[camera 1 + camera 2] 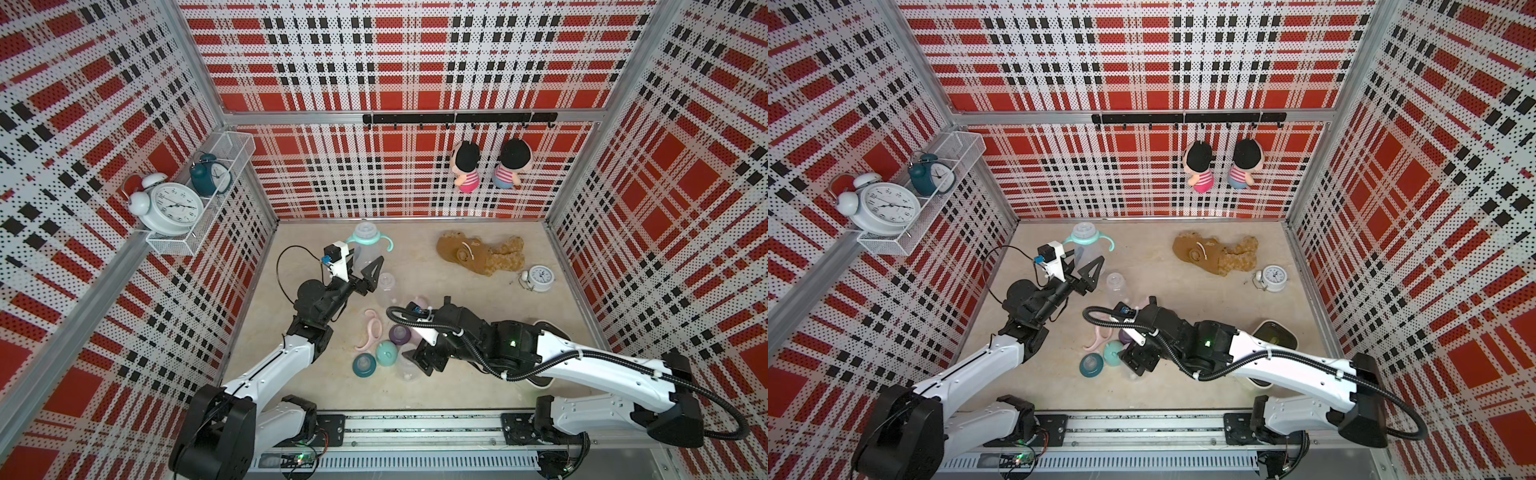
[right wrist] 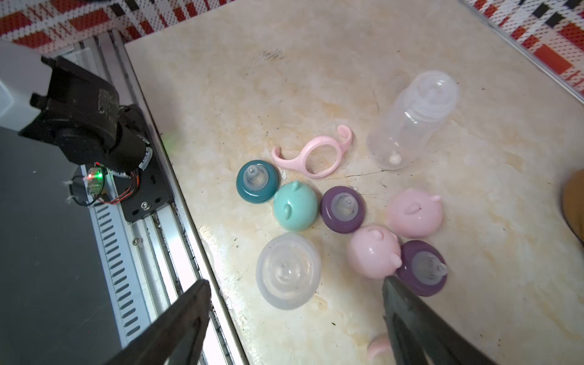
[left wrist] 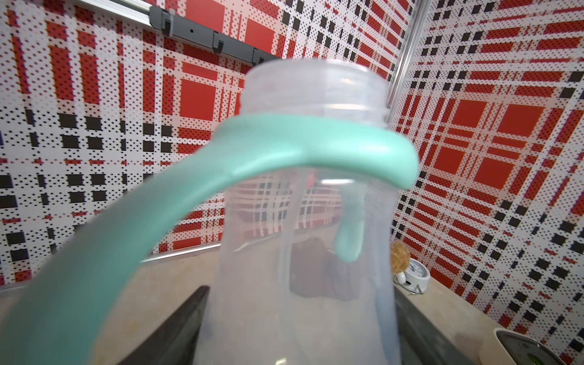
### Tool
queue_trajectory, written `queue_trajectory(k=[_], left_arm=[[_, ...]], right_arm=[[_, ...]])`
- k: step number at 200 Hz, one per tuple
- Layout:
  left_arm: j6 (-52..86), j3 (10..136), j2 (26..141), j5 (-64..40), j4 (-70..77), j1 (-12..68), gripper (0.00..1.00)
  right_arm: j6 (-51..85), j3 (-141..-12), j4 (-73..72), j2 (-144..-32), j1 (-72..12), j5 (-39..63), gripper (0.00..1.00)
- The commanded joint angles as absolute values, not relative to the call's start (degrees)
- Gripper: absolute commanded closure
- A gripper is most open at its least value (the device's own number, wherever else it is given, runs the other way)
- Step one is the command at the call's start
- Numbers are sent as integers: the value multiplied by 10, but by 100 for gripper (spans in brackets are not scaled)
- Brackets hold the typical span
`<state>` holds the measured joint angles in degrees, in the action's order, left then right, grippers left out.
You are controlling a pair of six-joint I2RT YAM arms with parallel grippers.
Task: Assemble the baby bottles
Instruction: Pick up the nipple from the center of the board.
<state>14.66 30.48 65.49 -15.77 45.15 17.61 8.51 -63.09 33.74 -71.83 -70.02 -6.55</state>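
Note:
My left gripper (image 1: pixel 368 268) is shut on the lower body of a clear baby bottle (image 1: pixel 365 249), which I hold upright in the air at the back left. A teal handle ring (image 3: pixel 300 148) sits round its open neck, and dark fingers (image 3: pixel 177 328) flank its body (image 3: pixel 303 284). My right gripper (image 2: pixel 294 282) hangs open over loose parts. These are a clear dome (image 2: pixel 288 270), a mint cap (image 2: pixel 295 206), two pink caps (image 2: pixel 414 211), a teal collar (image 2: pixel 257 181), two purple collars (image 2: pixel 343 209) and a pink handle ring (image 2: pixel 313 153). A second clear bottle (image 2: pixel 410 123) stands beyond them.
A brown plush (image 1: pixel 478 251) and a small white alarm clock (image 1: pixel 540 278) lie at the back right. A dark dish (image 1: pixel 1275 334) sits by the right wall under my right arm. The metal rail (image 1: pixel 415 432) borders the table's front edge close to the loose parts.

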Motion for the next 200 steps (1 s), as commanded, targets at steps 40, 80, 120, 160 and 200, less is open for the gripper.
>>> queue_trajectory(k=[40, 80, 120, 160, 200], left_arm=[[168, 385, 652, -139, 412, 148, 100], [174, 429, 654, -139, 370, 146, 100], [189, 447, 645, -136, 349, 122, 100], [194, 464, 636, -120, 314, 121, 100], [199, 464, 628, -117, 304, 121, 100]], right_arm=[[17, -688, 301, -853, -752, -65, 13], [-12, -723, 294, -926, -755, -46, 13], [-34, -749, 285, -987, -755, -28, 13], [-52, -765, 265, -1042, -755, -36, 9], [-56, -808, 270, -1101, -752, -28, 10]])
